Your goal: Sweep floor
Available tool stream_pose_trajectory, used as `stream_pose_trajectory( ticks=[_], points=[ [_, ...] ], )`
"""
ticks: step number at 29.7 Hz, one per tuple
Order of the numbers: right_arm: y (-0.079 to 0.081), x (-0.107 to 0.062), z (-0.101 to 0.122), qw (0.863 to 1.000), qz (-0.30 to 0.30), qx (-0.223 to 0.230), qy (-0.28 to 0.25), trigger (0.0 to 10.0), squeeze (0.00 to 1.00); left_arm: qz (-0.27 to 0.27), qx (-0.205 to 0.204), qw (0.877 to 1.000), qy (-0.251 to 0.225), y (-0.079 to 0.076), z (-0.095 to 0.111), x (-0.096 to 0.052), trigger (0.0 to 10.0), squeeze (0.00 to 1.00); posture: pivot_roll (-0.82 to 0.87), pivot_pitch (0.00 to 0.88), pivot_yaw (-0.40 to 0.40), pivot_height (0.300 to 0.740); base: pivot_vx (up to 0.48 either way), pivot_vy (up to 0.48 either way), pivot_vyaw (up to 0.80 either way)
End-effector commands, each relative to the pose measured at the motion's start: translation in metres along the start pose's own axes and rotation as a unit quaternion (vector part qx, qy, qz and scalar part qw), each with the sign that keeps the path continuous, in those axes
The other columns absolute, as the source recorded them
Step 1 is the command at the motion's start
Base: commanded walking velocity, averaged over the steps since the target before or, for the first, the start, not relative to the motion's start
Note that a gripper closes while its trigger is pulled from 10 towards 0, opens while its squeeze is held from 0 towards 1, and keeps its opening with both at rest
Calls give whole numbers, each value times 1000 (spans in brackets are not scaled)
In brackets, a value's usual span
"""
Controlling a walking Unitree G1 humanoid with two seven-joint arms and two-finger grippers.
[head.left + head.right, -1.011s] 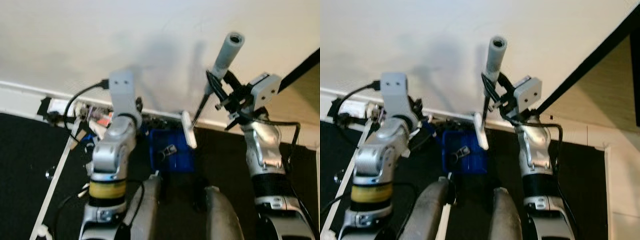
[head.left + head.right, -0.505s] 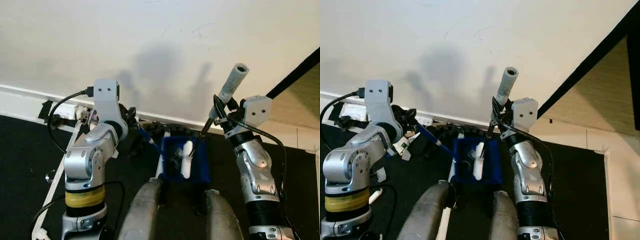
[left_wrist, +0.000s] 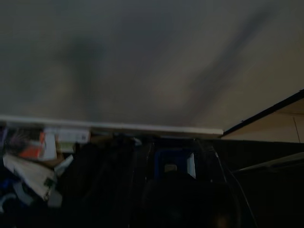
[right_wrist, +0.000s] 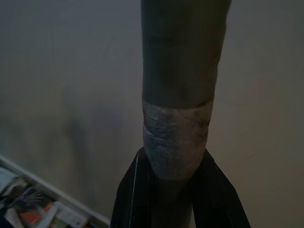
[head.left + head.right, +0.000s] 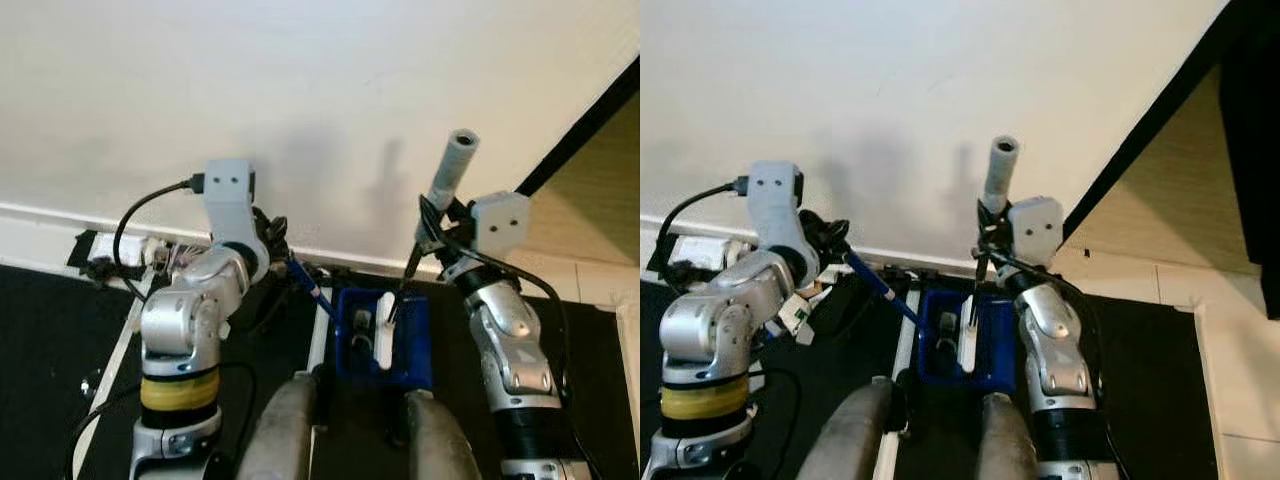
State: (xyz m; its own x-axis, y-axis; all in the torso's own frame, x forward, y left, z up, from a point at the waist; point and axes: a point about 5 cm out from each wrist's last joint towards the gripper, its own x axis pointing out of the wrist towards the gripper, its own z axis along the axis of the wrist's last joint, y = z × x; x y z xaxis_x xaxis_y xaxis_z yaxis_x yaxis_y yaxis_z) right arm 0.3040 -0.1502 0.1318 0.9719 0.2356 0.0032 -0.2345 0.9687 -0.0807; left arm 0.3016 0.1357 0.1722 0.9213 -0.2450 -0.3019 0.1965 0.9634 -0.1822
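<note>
Clamped with the right claw (image 5: 437, 225) on the grey handle (image 5: 452, 170) of the brush, a black finger pressed to either side, upright before the pale wall (image 5: 300, 80). Closed with the left claw (image 5: 272, 235) on the blue stick (image 5: 305, 280) slanting down to the dustpan (image 5: 415, 355). Down from the grey handle by a thin dark rod to the white brush head (image 5: 384, 340), now lowered into the blue dustpan; a second ago held up above it. Dustpan itself on the black floor (image 5: 50, 330), just off the baseboard (image 5: 60, 215), in front of the robot's legs. Reads as one stroke finished and the sweepings being knocked into the pan. Probably next: lift the brush clear and start another pass.
</note>
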Motion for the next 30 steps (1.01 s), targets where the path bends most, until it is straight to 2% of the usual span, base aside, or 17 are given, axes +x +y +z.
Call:
stream_pose_trajectory(
  ticks=[1,2,3,5,7,10,14,16,19,20,24,30],
  points=[
    [-5,0,5,1000,-11,-23,-14,10000,0,13,13,1000,-2,6,-3,0,10000,0,83,140,41,740,0,0,0],
    [-5,0,6,999,-12,-26,-15,10000,0,14,14,1000,-1,7,-4,0,10000,0,83,140,41,740,0,0,0],
    [-13,1,13,999,-25,-35,-31,10000,0,24,19,1000,6,10,-11,4,10000,0,62,100,56,740,0,0,0],
    [-25,1,25,997,-43,-42,-55,10000,0,39,37,998,17,16,-23,9,10000,0,59,97,57,740,0,0,0],
    [-30,0,33,995,-50,-38,-73,10000,0,46,40,998,28,18,-32,14,10000,0,48,85,59,740,0,0,0],
    [-34,0,38,994,-53,-32,-84,10000,0,50,42,997,38,19,-39,18,10000,0,41,81,60,740,0,0,0],
    [-49,-3,48,992,-66,-40,-97,10000,0,51,61,996,50,18,-46,24,10000,0,21,69,59,740,0,0,0],
    [-54,-5,46,992,-68,-48,-92,10000,0,52,61,996,48,19,-45,25,10000,0,20,67,59,740,0,0,0],
    [-55,-8,35,993,-66,-60,-73,10000,0,48,45,997,51,22,-42,26,10000,0,22,68,57,740,0,0,0],
    [-53,-9,26,995,-63,-60,-58,10000,0,42,26,997,55,24,-39,26,10000,0,27,69,57,740,0,0,0],
    [-46,-10,14,996,-56,-58,-42,10000,0,36,1,998,51,27,-32,25,10000,0,31,71,58,740,0,0,0],
    [-40,-9,5,997,-50,-56,-28,10000,0,42,1,998,41,33,-24,26,10000,0,36,74,59,740,0,0,0]
  ],
)
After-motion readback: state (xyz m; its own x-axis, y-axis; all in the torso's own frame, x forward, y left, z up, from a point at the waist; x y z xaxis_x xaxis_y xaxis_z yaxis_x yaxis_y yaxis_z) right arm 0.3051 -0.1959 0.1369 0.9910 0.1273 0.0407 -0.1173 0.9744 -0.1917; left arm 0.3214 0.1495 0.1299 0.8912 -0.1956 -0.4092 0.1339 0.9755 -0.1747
